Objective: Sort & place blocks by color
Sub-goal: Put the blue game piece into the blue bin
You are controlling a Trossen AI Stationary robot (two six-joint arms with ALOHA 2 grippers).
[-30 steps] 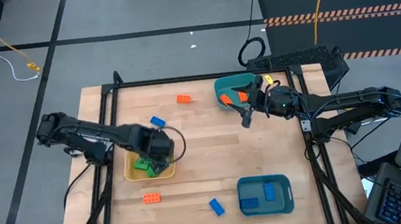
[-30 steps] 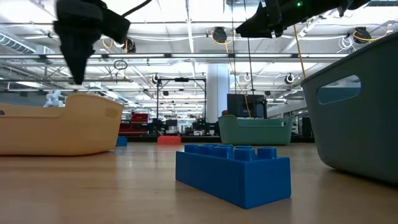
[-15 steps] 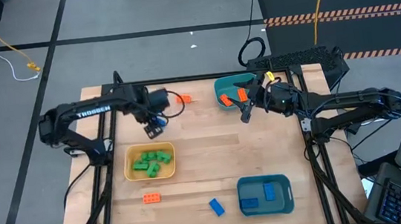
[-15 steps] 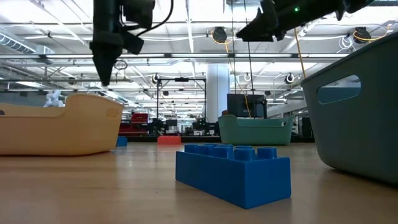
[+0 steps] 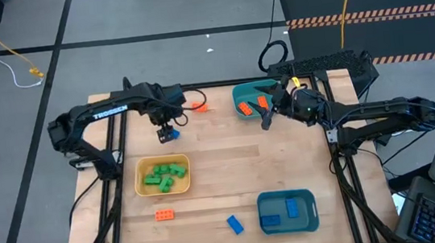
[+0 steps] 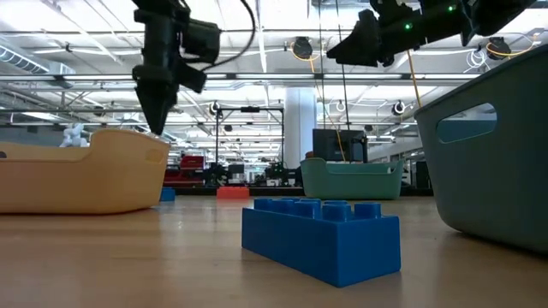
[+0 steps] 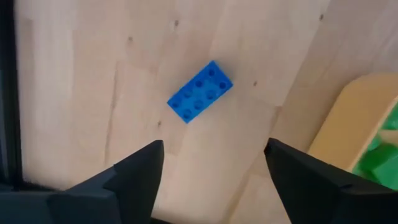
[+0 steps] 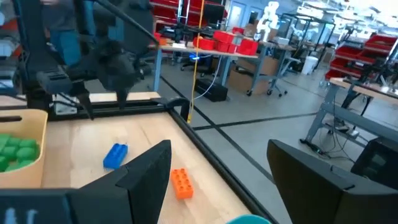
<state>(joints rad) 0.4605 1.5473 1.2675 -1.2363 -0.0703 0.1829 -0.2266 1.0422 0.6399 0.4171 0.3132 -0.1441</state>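
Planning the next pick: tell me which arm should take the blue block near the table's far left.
Left. The left gripper hangs open right above that blue block; the right gripper is beside the teal tray.

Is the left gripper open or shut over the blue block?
Open: the left gripper has its fingers spread wide, empty, with the blue block on the table beyond them.

yellow tray (image 7: 367, 124) cut off at edge | teal tray (image 8: 249, 219) barely visible

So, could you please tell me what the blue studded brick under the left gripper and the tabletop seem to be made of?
The blue studded brick looks like moulded plastic: uniform colour, crisp studs, smooth finish. The tabletop looks like light wood, probably matte: grain and plank seams show.
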